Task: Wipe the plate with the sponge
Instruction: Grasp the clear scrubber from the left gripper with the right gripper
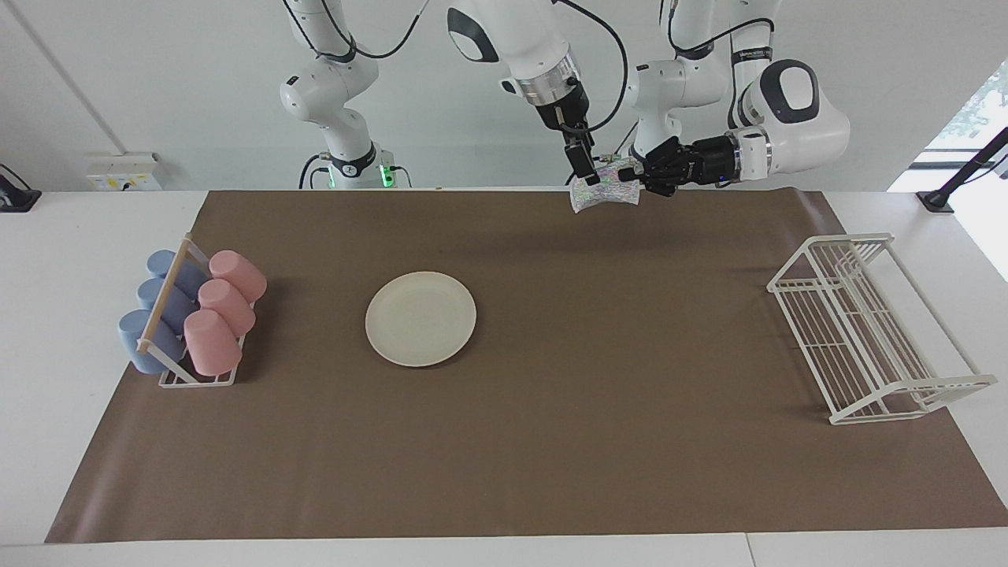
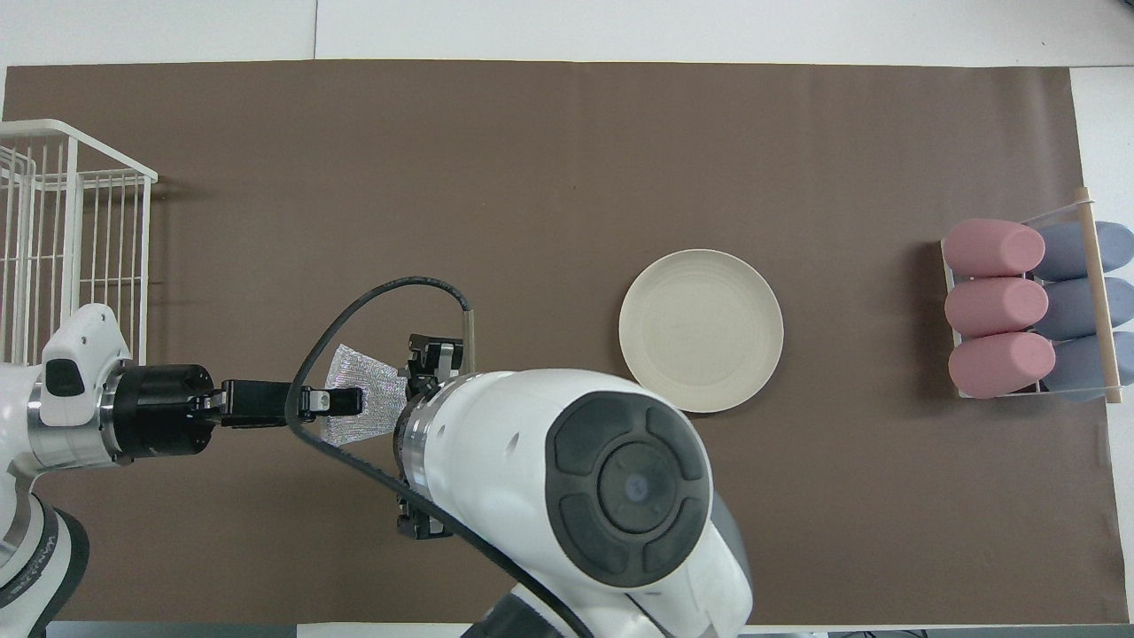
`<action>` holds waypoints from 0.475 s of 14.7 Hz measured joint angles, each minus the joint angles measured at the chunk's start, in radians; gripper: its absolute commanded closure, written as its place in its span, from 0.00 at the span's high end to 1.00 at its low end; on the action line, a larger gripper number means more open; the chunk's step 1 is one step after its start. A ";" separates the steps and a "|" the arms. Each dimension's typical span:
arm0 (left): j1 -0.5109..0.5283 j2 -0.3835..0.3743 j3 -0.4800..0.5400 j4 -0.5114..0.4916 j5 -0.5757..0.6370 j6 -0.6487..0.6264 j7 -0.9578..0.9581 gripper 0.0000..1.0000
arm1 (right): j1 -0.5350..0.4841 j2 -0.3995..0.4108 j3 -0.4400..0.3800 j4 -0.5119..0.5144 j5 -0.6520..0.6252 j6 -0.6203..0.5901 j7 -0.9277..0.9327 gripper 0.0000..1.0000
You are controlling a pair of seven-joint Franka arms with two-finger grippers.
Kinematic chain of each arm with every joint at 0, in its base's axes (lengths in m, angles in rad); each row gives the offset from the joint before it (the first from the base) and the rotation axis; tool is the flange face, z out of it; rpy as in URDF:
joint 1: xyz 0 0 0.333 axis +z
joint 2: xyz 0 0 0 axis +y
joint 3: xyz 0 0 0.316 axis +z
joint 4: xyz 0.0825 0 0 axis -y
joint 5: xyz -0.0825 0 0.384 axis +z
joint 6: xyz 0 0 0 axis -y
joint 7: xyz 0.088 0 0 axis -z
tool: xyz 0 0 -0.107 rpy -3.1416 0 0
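Observation:
The cream-white plate lies flat on the brown mat toward the right arm's end; it also shows in the overhead view. The silvery mesh sponge hangs in the air over the mat's edge nearest the robots, and shows in the overhead view. My left gripper is shut on one end of it, reaching in level. My right gripper points down at the sponge's other end and meets it. In the overhead view the right arm's own body hides part of its gripper.
A white wire rack stands at the left arm's end of the mat, also in the overhead view. A small rack of pink and blue cups lies at the right arm's end.

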 measured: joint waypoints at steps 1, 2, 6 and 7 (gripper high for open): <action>-0.001 0.004 0.000 -0.001 -0.003 -0.017 0.008 0.00 | 0.011 0.001 0.000 -0.017 0.000 0.026 0.002 1.00; 0.000 0.008 0.003 -0.001 -0.004 -0.030 0.020 0.00 | 0.012 0.001 0.000 -0.024 0.000 0.035 0.002 1.00; 0.000 0.015 0.006 -0.001 -0.005 -0.050 0.042 0.00 | 0.006 0.000 -0.005 -0.025 -0.001 0.031 -0.003 1.00; 0.000 0.015 0.006 -0.001 -0.005 -0.051 0.044 0.00 | 0.006 0.000 -0.006 -0.026 -0.001 0.021 -0.017 1.00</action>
